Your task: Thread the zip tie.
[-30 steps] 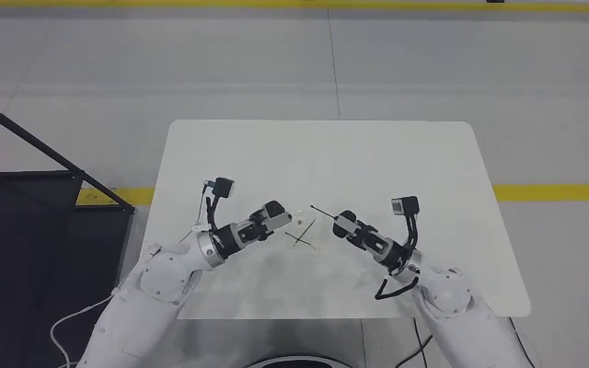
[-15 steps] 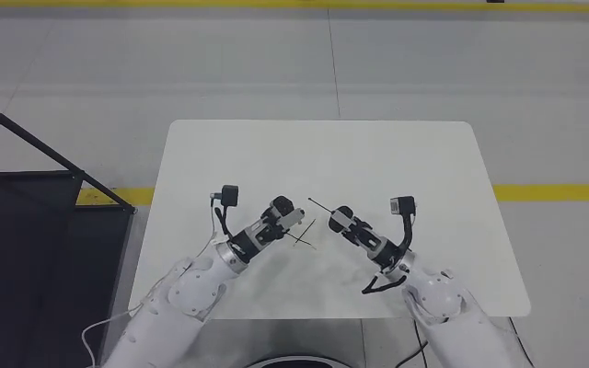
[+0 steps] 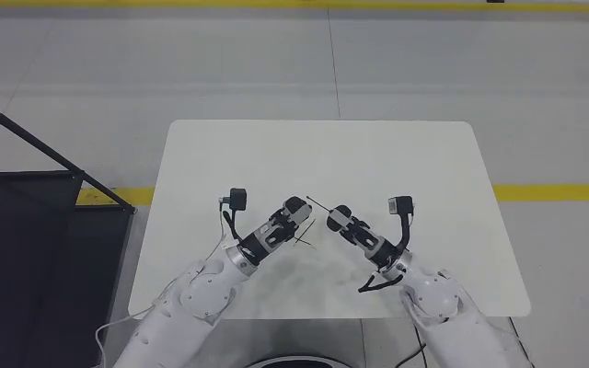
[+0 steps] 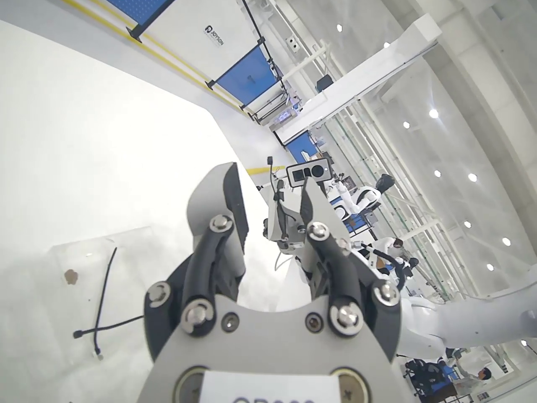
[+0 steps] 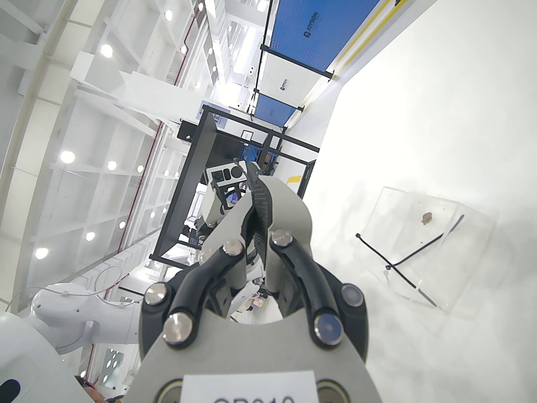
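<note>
- I read right tool (image 3: pixel 334 215) clamped on thin black plastic zip tie (image 3: pixel 317 202), strap pointing at left tool (image 3: pixel 298 208).
- That left tool, jaws apart, sits near its tip.

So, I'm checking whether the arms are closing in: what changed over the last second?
The left end effector moved across the table toward the right end effector and now sits close to it, open. The right one edged slightly toward it, shut on a zip tie. The two crossed ties on the table stayed put.
</note>
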Available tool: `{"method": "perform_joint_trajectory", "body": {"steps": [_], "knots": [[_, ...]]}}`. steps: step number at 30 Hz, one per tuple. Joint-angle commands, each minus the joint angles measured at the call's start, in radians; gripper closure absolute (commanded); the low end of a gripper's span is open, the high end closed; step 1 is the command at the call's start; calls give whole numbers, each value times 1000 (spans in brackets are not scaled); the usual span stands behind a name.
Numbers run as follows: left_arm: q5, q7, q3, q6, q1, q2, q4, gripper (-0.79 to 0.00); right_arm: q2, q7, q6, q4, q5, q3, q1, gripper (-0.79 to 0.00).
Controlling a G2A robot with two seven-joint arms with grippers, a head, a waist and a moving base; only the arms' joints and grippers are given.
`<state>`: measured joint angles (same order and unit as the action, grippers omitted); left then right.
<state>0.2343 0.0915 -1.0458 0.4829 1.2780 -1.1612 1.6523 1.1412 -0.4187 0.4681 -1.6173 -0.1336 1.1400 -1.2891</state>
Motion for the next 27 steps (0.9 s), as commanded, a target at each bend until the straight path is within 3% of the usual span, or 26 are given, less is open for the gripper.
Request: {"method": "perform_joint_trajectory", "body": {"steps": [1, 27], "knots": [[3, 0, 4, -2, -4, -3, -4, -323, 1, 0, -2, -3, 5, -1, -1, 0], [22, -36, 35, 10, -23, -40, -43, -182, 15, -7, -17, -14, 50, -10, -1, 0]]}}
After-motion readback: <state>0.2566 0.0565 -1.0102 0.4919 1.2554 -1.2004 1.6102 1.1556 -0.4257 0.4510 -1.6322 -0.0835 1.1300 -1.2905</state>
